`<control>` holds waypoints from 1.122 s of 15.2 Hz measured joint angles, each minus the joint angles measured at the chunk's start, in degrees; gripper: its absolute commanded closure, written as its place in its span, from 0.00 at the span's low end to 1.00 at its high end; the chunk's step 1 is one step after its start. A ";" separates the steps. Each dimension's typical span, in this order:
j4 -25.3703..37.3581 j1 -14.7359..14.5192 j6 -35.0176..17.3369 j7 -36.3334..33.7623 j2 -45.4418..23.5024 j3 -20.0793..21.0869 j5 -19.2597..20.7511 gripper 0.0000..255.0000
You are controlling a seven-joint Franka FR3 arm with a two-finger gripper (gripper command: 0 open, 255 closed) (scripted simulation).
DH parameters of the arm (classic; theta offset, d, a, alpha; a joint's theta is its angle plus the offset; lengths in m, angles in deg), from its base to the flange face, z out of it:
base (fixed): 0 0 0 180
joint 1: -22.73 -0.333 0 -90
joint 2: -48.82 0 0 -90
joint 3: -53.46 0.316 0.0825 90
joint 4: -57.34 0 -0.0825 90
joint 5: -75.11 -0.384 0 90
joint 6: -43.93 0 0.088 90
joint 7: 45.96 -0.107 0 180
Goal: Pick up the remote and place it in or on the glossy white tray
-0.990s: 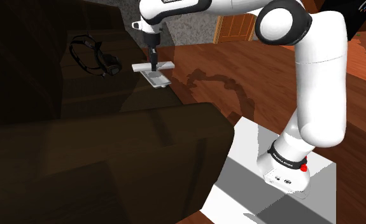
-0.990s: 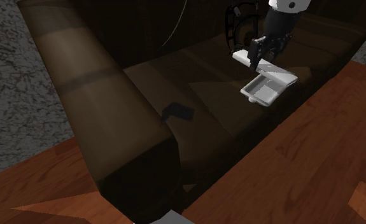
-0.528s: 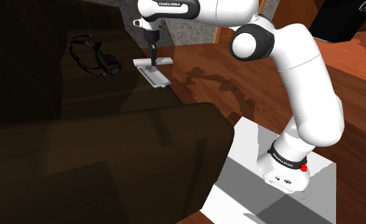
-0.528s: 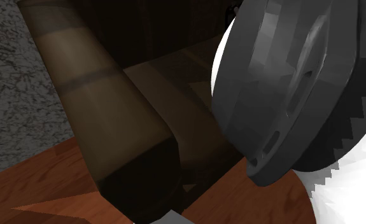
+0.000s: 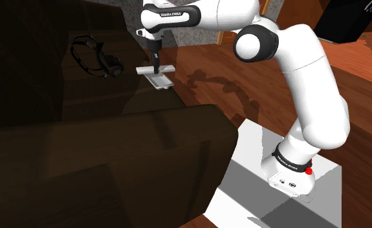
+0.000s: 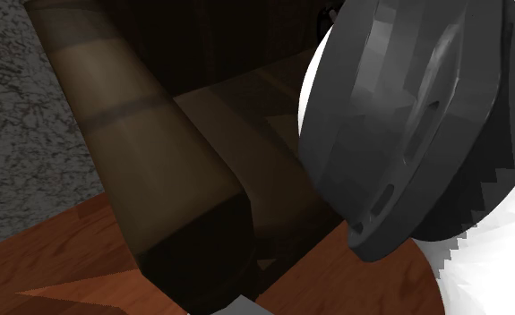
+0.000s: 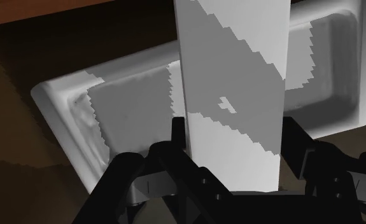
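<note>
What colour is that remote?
The remote is plain white with grey shading, clearest in the wrist view.

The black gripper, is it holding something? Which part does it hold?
Yes. The gripper clasps the white remote by its two long sides, about halfway along, above the white tray.

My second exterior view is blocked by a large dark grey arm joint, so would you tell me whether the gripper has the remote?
Observer: Yes. In the wrist view the gripper is shut on the white remote.
Operator: Thank you. Where is it relative to the tray?
Observer: It is right over the glossy white tray, lying crosswise to it.
Operator: Is anything else near the tray?
Observer: In the shoulder view, black headphones lie on the dark sofa, to that view's left of the tray and apart from it.
</note>
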 measured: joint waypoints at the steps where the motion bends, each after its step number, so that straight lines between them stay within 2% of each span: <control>1: -0.33 0.01 -0.61 0.03 -0.25 0.00 0.00 1.00; 5: -2.88 -0.04 -3.10 0.03 -0.21 0.01 -0.01 1.00; 10: -3.28 -0.05 -3.43 0.03 -0.10 0.01 -0.01 1.00; 11: -3.29 -0.05 -3.43 0.04 -0.10 0.01 -0.01 0.00; 17: -3.29 -0.05 -3.45 0.03 -0.09 0.01 -0.01 0.00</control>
